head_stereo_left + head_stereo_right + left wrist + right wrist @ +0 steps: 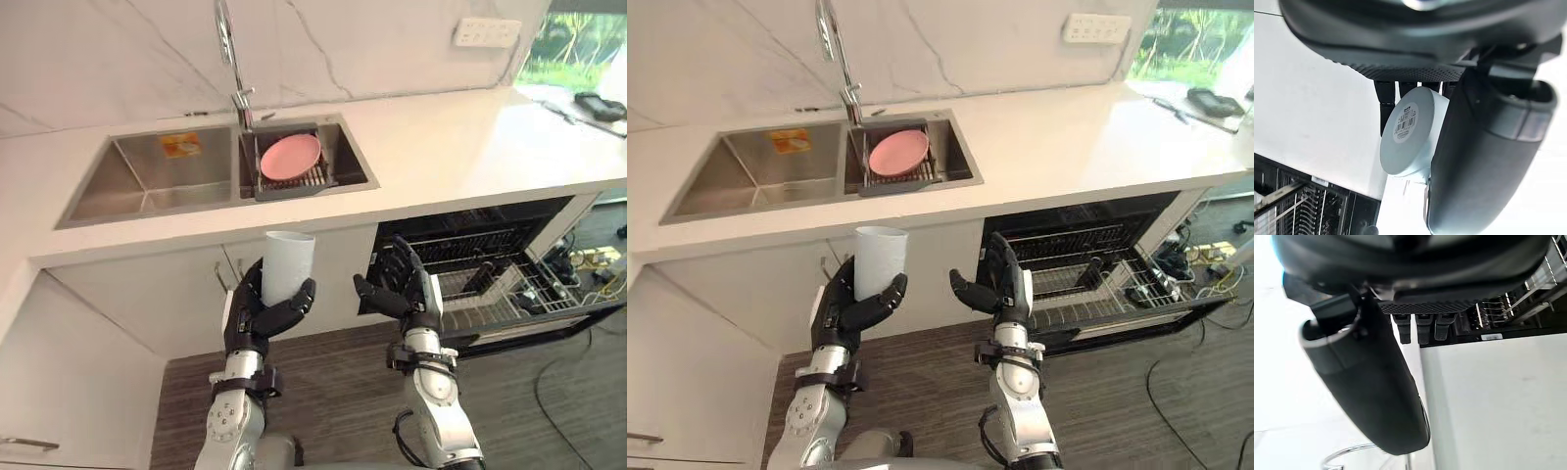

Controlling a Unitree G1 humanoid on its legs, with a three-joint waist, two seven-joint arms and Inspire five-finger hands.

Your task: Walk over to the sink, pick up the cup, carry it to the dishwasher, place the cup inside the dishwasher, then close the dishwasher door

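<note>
1. Pale stone countertop (441, 147) runs along the wall, with a steel two-bowl sink (147, 181) set into it. A pink plate (290, 157) lies on a rack in the sink's right bowl.
2. The cup (288, 264) is out of the sink, held in front of and below its front edge, before the white cupboard fronts.
3. The left hand (257, 318) has its fingers and thumb curled round the cup's lower half. It grips from below and behind, which keeps the cup upright, mouth up, for carrying.
4. The right hand (411, 294) hangs empty below and to the right of the sink, fingers apart and relaxed, palm turned toward the cup. It looks free for the door later.
5. The dishwasher (490, 255) stands open below and right of the sink with its wire rack (509, 289) drawn out, ready to take the cup.
6. The cup is a plain, pale, handleless tumbler, wider at the rim than at the base. A round barcode sticker (1407, 122) sits on its underside. Smooth walls may slip, so a firm hold seems wise.
</note>
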